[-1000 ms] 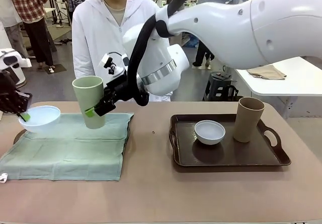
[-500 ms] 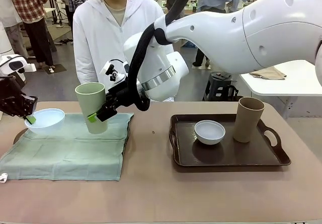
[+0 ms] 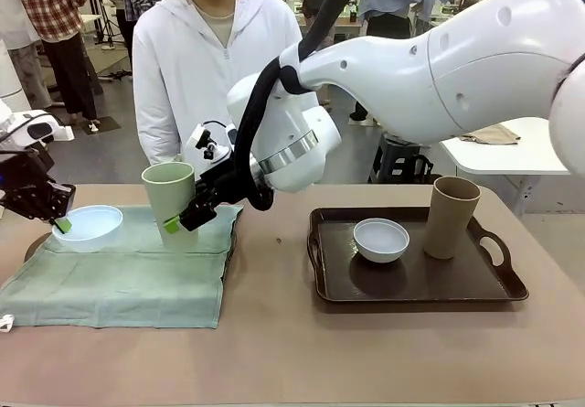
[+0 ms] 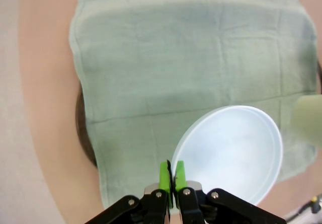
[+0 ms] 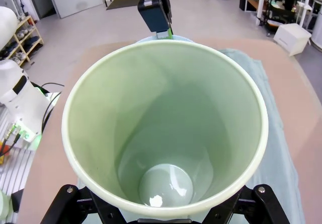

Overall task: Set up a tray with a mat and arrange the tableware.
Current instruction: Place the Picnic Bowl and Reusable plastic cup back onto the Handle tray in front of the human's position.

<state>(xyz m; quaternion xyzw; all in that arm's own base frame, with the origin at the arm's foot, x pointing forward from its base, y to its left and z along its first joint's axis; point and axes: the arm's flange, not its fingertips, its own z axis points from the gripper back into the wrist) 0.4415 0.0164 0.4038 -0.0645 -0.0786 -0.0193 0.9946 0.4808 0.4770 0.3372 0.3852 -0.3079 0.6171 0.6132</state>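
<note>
Table [image 3: 274, 352], tan top; person [image 3: 210, 59] in white stands at the far side. Right arm [image 3: 439, 69] reaches across from the right to the left half.

Mat [image 3: 128, 274]: pale green cloth, spread flat on the left, a few creases. A dark rim poking out at its left edge looks like the left tray [image 3: 32, 247] underneath. Right tray [image 3: 411, 288]: dark brown, handled, no mat on it.

Tan-brown cup [image 3: 452, 215] stands upright on the right tray's far right. Pale green cup [image 3: 169, 197] is at the mat's far edge, slightly tilted; can't tell if its base touches. Right gripper [image 3: 174, 222] has wide fingers clamped around the cup's lower wall.

White bowl [image 3: 381, 240] sits on the right tray, left of the tan-brown cup. Pale blue bowl [image 3: 89, 227] is at the mat's far left corner, tilted. Left gripper [image 4: 172, 176] has its pads pinched tight on the bowl's rim.

Handling, as a judgement:
- All four pieces look stiff, light, matte and breakable.
- Cups are best taken around the wall, bowls by a rim pinch.
- The rim pinch lets a bowl swing, so set it down gently.
- The mat is soft and will bunch if dragged.
</note>
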